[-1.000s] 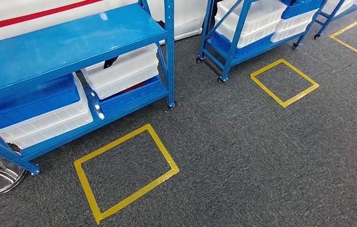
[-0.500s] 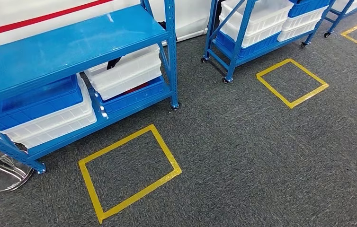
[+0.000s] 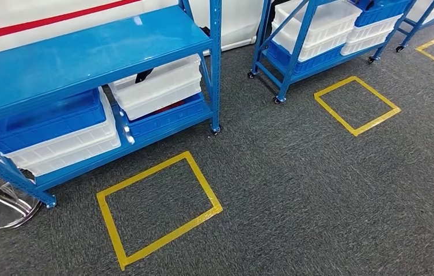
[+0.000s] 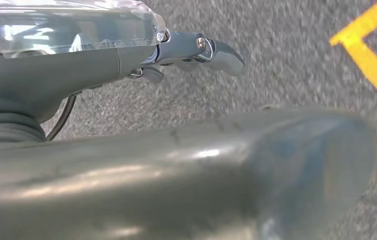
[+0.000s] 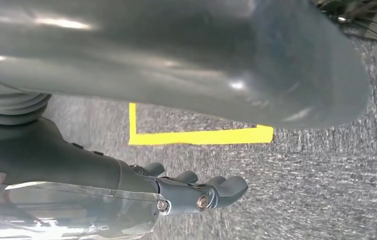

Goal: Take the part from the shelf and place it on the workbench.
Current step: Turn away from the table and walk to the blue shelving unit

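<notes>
- Landmark: the blue shelf (image 3: 94, 49) stands on the grey carpet (image 3: 318, 184) in the head view, its flat top board bare and glossy.
- Under the top board of the shelf, on its lower level, sits a blue bin (image 3: 45, 118) stacked on a white bin (image 3: 65, 146).
- Beside that stack, toward the shelf's near corner post, a second white bin (image 3: 160, 86) rests on another blue bin (image 3: 168, 115). Something dark and something red show at its edges; too little is visible to identify them.
- The part named in the task cannot be picked out; whether it lies in one of the bins on the shelf cannot be told.
- A yellow tape square (image 3: 157, 207) is marked on the carpet just in front of the shelf.
- A second blue rack (image 3: 295, 40) on small wheels stands beyond the shelf's corner post, loaded with white and blue bins. Another tape square (image 3: 357, 105) lies before it.
- A shiny curved metal stand base rests on the carpet by the shelf's near foot.
- Left robot hand (image 4: 196, 50): seen in the left wrist view above carpet, fingers extended fairly straight, holding nothing.
- Right robot hand (image 5: 196, 192): seen in the right wrist view above carpet near a yellow tape corner (image 5: 196, 135), fingers slightly curved and apart, holding nothing.
</notes>
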